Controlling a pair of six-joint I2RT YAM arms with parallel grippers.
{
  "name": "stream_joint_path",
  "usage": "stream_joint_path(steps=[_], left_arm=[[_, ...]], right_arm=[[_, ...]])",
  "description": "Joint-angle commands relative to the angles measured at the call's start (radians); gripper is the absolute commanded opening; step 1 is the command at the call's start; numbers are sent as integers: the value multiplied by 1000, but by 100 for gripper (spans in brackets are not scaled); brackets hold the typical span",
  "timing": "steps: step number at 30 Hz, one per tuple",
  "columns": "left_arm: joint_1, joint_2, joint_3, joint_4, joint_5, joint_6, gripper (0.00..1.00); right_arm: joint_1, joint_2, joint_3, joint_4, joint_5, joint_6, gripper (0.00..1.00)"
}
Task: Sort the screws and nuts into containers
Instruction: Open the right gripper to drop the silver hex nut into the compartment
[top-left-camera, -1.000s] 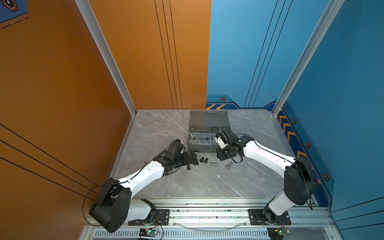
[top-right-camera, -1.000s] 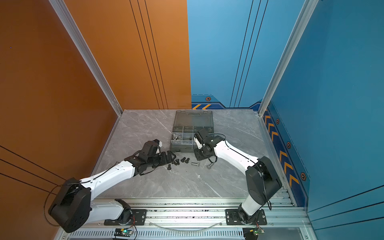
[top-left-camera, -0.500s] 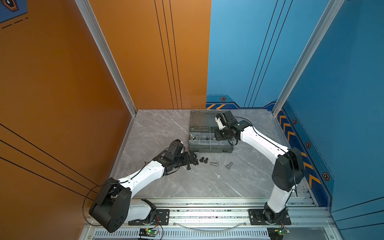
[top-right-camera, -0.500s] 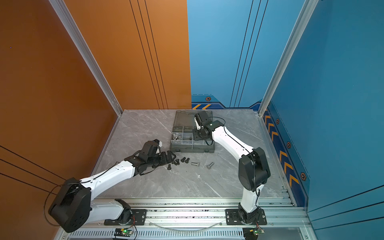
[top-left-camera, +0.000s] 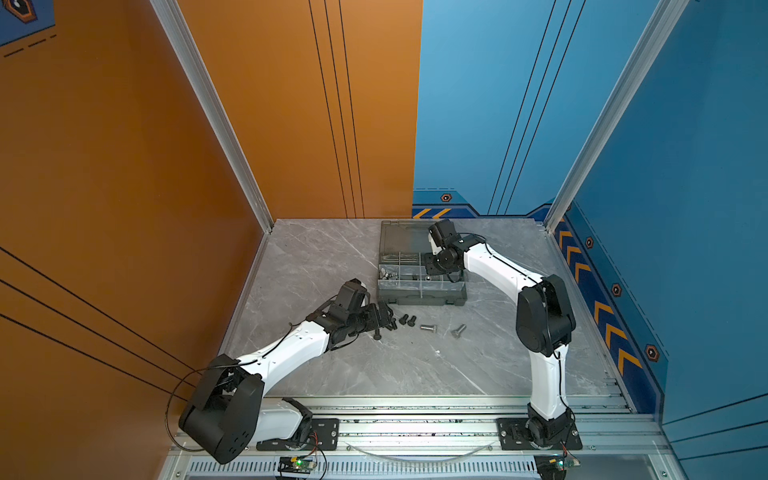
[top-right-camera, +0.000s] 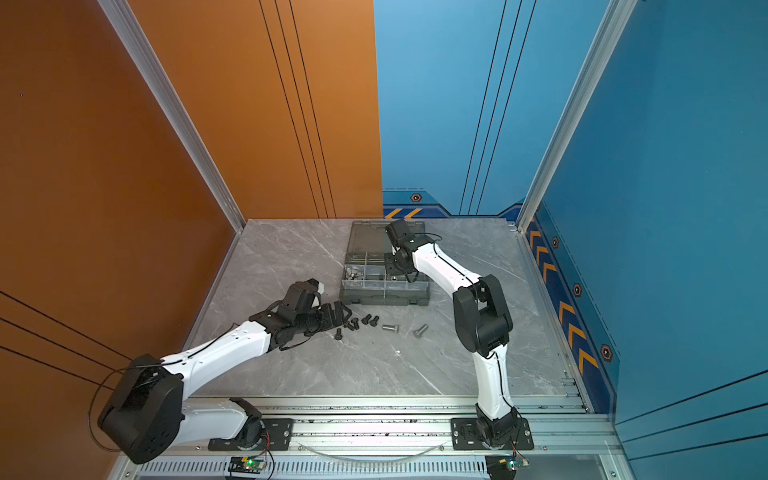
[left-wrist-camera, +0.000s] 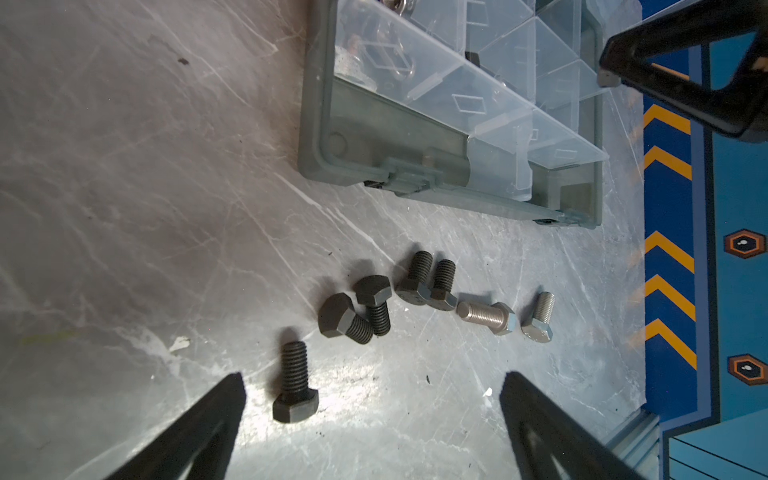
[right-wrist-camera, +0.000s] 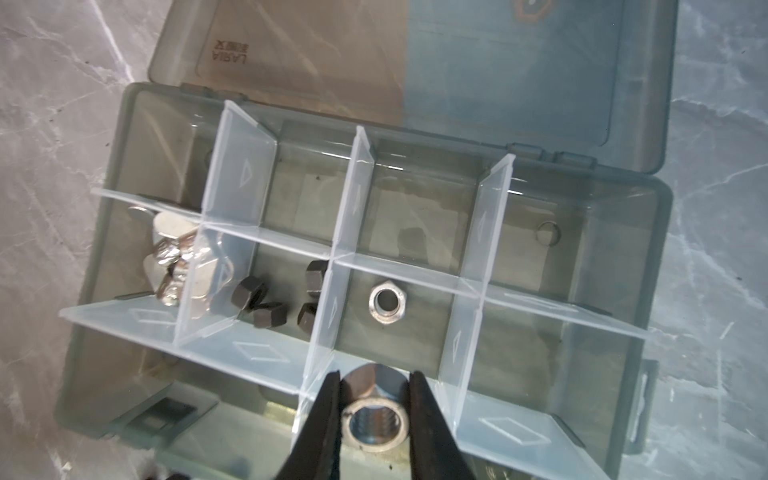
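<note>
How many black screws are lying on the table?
5. One black screw lies alone; two touch in the middle; two lie side by side nearest the case. None looks hidden.

In both top views I cannot read the tiny parts inside the organiser case (top-left-camera: 419, 297) (top-right-camera: 382, 297); my right arm (top-left-camera: 494, 267) covers its upper right corner.

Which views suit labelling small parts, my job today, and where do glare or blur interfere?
Left wrist view: black bolts sharp, though glare whitens the table by the nearest one. Right wrist view: the held silver hex nut is clear, wing nuts smeared behind a translucent divider. Both top views: even light, bolts tiny.
</note>
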Motion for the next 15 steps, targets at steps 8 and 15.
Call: stream_joint_path(steps=[8, 15], left_arm=[[6, 2, 15, -30, 1, 9, 98], [4, -12, 4, -33, -7, 3, 98]], right_arm=[[-13, 70, 73, -62, -6, 18, 7], [-18, 73, 77, -74, -5, 16, 30]])
